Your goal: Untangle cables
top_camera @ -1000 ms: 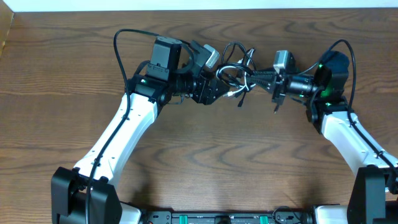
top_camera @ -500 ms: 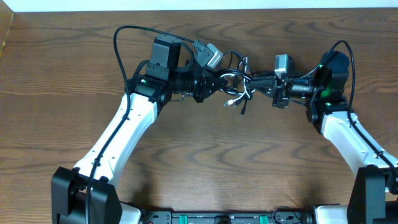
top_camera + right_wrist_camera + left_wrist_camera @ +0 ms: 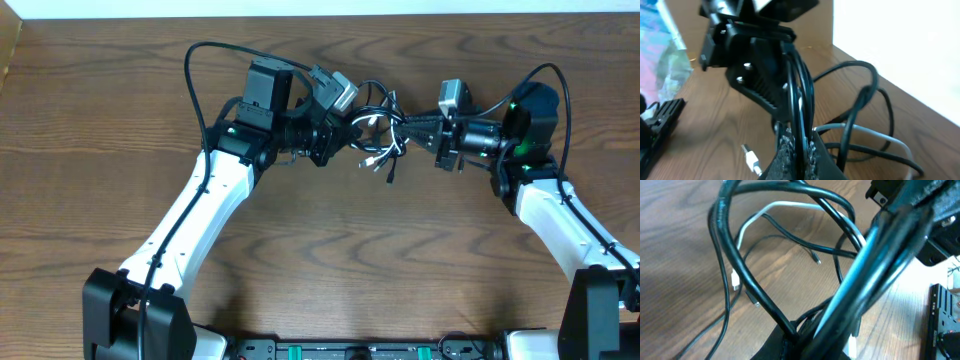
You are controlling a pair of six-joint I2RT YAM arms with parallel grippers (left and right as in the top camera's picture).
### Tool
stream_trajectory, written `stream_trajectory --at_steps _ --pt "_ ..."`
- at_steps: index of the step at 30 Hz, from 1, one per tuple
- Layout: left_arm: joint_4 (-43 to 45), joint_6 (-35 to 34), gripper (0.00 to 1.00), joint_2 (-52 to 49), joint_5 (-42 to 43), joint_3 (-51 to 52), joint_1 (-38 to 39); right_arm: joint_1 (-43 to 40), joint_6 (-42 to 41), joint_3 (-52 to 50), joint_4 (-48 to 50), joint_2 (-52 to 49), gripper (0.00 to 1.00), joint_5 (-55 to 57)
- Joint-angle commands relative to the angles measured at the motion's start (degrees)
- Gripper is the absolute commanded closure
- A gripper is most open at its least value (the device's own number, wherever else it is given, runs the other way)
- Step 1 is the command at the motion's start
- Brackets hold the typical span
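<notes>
We find the cables (image 3: 381, 128) bunched between the 2 grippers at the far middle of the table (image 3: 320, 260), their long axis running left to right. Loose plug ends (image 3: 388, 176) trail toward the near edge. The left gripper (image 3: 349, 131) is clamped tight on the bundle. The right gripper (image 3: 414, 127) likewise pinches black strands. 1 white cord (image 3: 790, 204) loops among the black ones.

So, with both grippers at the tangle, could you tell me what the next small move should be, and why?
Probably ease the left gripper and right gripper slowly apart: both look shut on the cables, which bunch in loops between them, so gentle tension should open the tangle.
</notes>
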State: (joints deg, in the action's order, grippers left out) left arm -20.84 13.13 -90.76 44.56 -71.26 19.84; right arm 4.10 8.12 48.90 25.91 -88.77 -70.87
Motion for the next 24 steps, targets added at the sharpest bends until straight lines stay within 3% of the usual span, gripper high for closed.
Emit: stream_trajectory --at_steps 1,9,12,14,18,19,21,24 --pt "-3.23 1.9 0.89 0.7 -2.62 -0.42 -0.52 -0.31 -0.83 0.11 -0.46 -0.39 0.99 4.85" --pt "-11.74 10.43 0.89 0.7 -2.62 -0.42 -0.52 -0.26 -0.83 0.11 -1.49 -0.39 0.99 7.74" --pt "-11.1 10.4 0.89 0.7 -2.62 -0.42 -0.52 -0.09 -0.85 0.11 -1.75 -0.39 0.98 7.74" --pt "-9.7 10.36 0.89 0.7 -2.6 -0.42 -0.52 0.13 -0.83 0.11 -2.62 -0.39 0.9 7.76" --pt "-8.09 9.88 0.89 0.7 -2.56 -0.42 -0.52 0.13 -0.79 0.11 -6.12 -0.39 0.9 9.46" --pt "-7.43 9.09 0.9 0.7 -2.54 -0.42 -0.52 0.13 -0.79 0.11 -7.19 -0.39 0.87 10.4" --pt "-5.07 7.58 0.92 0.7 -2.62 -0.42 -0.52 0.13 -0.76 0.11 -9.84 -0.39 0.68 12.96" --pt "-2.16 7.58 0.92 0.7 -2.97 -0.42 -0.68 0.13 -0.79 0.11 -10.32 -0.39 0.56 13.75"
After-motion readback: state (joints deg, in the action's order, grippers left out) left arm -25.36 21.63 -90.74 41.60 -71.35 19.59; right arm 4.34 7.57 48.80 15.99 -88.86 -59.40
